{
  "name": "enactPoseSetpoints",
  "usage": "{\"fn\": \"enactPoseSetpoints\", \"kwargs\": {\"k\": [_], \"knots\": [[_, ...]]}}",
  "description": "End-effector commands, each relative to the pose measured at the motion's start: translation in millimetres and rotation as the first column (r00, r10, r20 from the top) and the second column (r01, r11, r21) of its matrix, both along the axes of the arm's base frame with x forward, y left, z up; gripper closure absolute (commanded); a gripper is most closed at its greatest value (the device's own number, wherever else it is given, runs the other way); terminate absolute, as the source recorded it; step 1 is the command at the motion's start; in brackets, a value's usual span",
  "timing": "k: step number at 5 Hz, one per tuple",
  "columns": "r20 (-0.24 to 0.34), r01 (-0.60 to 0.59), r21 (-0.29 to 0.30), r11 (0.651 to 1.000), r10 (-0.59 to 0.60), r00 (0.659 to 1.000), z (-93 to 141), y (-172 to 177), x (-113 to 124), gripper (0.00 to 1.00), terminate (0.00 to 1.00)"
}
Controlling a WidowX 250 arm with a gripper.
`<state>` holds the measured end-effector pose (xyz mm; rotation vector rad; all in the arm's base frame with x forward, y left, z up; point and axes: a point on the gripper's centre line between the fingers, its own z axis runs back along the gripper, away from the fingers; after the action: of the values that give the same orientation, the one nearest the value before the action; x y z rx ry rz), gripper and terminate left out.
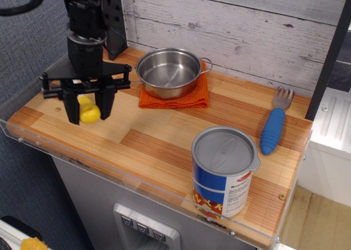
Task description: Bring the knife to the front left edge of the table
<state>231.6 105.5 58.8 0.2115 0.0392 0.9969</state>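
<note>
The knife point(90, 112) shows only its chunky yellow handle, held between my gripper's two black fingers point(106, 103). Its white blade is hidden behind the gripper. My gripper point(89, 110) hangs point-down over the left part of the butcher-block table point(148, 146), a short way back from the front left edge, and is shut on the knife's handle. The handle seems to sit just above the wood.
A steel pot point(167, 72) sits on an orange cloth point(178, 100) at the back middle. A blue-handled grey fork point(272, 126) lies at the right. A blue and white can point(224, 170) stands front right. A clear acrylic rim point(109, 170) edges the front.
</note>
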Motion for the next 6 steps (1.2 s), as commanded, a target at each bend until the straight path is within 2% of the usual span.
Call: {"fn": "enactPoseSetpoints", "kwargs": {"k": [1, 2, 3, 5, 6], "knots": [[0.147, -0.248, -0.089, 0.965, 0.259, 0.955, -1, 14, 16, 1.0, 0.0], [0.196, -0.253, -0.1, 0.962, 0.268, 0.943, -13, 20, 16, 1.0, 0.0], [0.212, -0.256, -0.089, 0.963, 0.269, 0.939, -24, 25, 13, 1.0, 0.0], [0.15, -0.366, -0.108, 0.924, 0.379, 0.913, -43, 31, 10, 1.0, 0.0], [0.134, -0.377, -0.111, 0.919, 0.39, 0.911, -47, 30, 9, 1.0, 0.0]]}}
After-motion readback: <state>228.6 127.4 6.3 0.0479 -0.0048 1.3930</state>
